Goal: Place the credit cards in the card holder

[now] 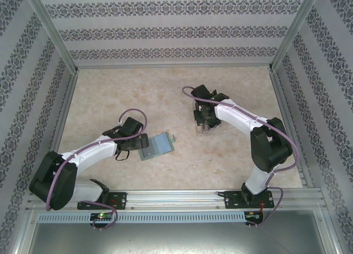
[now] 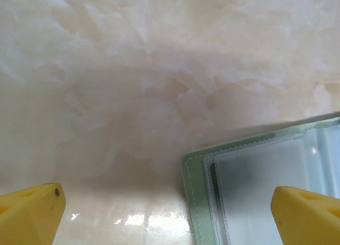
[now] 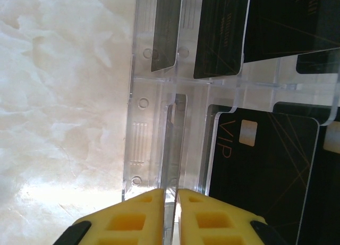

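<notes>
Pinching an edge-on credit card (image 3: pixel 173 149) in the clear tray (image 3: pixel 141 123), our right gripper (image 3: pixel 176 200) has its jaws nearly together (more black credit cards (image 3: pixel 265 165) stand beside it). Our left gripper (image 2: pixel 170 216) hangs wide open over the green card holder (image 2: pixel 249 186), which lies open on the table (image 2: pixel 133 69).

The card holder (image 2: pixel 260 186) runs off the left wrist view's bottom right corner. The credit cards (image 3: pixel 265 170) are cropped at top and right; the one between the right jaws shows edge-on.
</notes>
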